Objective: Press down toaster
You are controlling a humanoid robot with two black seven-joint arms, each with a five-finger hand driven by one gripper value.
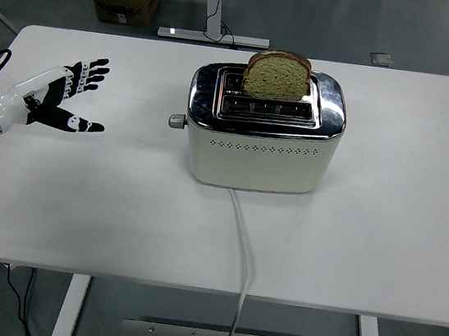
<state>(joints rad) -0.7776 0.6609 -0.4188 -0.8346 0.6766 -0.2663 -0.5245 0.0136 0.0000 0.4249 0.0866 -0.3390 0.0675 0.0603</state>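
A cream toaster (260, 148) with a chrome top stands at the middle of the white table (381, 238). A slice of brown bread (277, 75) sticks up out of its far slot. The lever knob (177, 120) juts from the toaster's left end, in its raised position. My left hand (67, 96), white with black fingertips, hovers at the table's left side, well left of the knob, with fingers spread and holding nothing. The right arm is out of view.
A white power cord (242, 253) runs from the toaster's front over the table's near edge. A cardboard box (126, 2) and a desk frame stand on the floor beyond the table.
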